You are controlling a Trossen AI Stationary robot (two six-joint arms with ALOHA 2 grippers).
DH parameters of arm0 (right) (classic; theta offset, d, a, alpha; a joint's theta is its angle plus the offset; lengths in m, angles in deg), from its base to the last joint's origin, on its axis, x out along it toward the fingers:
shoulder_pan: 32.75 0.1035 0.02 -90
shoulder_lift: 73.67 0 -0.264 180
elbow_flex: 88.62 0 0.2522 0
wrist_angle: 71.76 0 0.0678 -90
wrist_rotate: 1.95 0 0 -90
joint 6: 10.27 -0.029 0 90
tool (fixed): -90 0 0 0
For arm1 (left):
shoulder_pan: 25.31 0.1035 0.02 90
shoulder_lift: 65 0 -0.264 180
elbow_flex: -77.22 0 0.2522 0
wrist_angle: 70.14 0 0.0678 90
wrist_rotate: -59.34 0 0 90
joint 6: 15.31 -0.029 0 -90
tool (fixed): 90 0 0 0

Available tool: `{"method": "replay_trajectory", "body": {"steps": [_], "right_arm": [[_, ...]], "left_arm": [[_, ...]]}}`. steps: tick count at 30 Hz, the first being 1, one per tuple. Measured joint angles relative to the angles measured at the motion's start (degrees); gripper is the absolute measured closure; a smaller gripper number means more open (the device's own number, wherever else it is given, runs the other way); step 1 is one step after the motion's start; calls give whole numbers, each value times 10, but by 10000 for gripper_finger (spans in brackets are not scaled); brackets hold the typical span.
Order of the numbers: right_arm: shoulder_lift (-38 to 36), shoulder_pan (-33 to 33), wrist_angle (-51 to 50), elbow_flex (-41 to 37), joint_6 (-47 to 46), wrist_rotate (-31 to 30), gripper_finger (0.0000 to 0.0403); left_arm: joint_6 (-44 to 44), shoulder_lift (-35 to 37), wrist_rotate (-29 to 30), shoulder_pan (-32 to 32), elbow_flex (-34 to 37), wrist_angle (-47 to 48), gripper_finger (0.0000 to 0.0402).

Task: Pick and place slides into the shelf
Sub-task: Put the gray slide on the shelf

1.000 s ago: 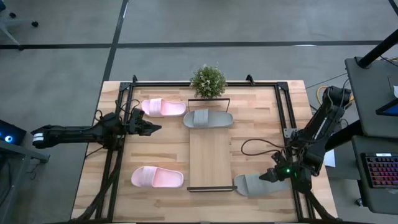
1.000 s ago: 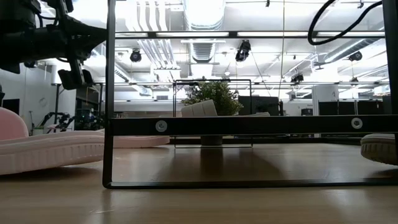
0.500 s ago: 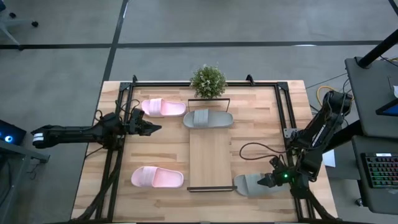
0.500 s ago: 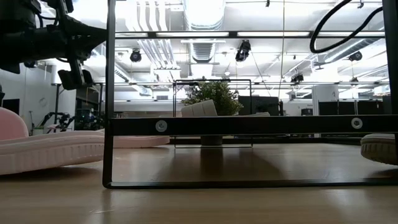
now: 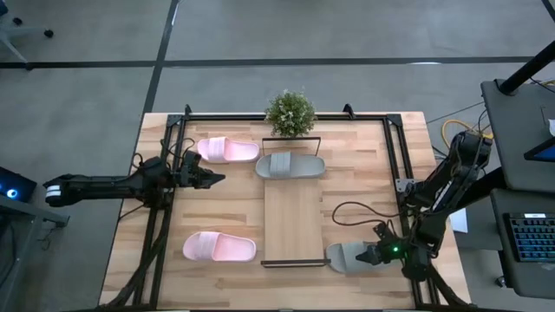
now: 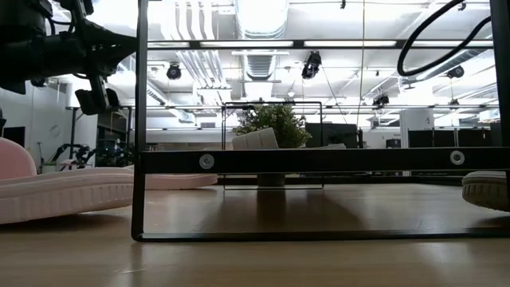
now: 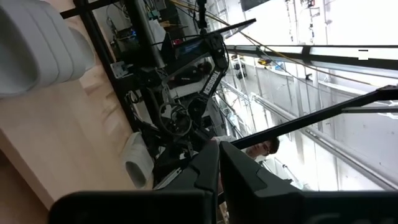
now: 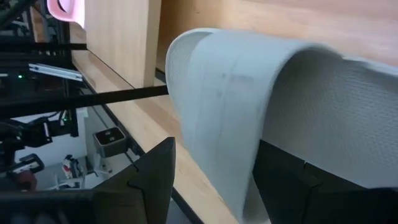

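The shelf's board point(image 5: 293, 217) lies mid-table with wire rims at both short ends. One grey slide point(image 5: 290, 165) lies across the shelf's far end. The other grey slide point(image 5: 345, 257) rests sole-down on the table by the shelf's near right corner. My right gripper point(image 5: 370, 256) is part open at this slide's strap. In the right wrist view its fingers point(image 8: 152, 177) stand on either side of the strap point(image 8: 224, 93). Two pink slides point(image 5: 227, 150) point(image 5: 218, 248) lie left of the shelf. My left gripper point(image 5: 208, 178) is shut and hovers between them. My right gripper comes slanting down from the table's right at the grey slide's strap point(image 8: 205, 124). One finger stands on each side of it. Whether either finger touches the strap cannot be told. The slide rests on the table.
A potted plant point(image 5: 290, 113) stands at the far edge behind the shelf. Black frame rails point(image 5: 165, 217) run along the table's left and right sides. A loose cable point(image 5: 351, 211) loops over the wood right of the shelf. Bare wood shows between the pink slides.
My right gripper has moved toward the table's near edge and a little left, closing in on the grey slide by the shelf's near right corner. The slides and the left arm have stayed where they were.
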Motion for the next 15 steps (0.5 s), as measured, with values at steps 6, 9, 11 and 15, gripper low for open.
{"method": "replay_trajectory", "body": {"steps": [6, 9, 11, 15], "right_arm": [[12, -1, 22, -1, 1, -2, 228], [22, -1, 37, -1, 1, -6, 250], [26, -1, 44, -1, 1, -9, 268], [30, -4, 47, -1, 5, -11, 307]], "left_arm": [[0, 0, 0, 0, 0, 0, 402], [1, 0, 0, 0, 0, 0, 402], [1, 0, 0, 0, 0, 0, 402], [2, 0, 0, 0, 0, 0, 402]]}}
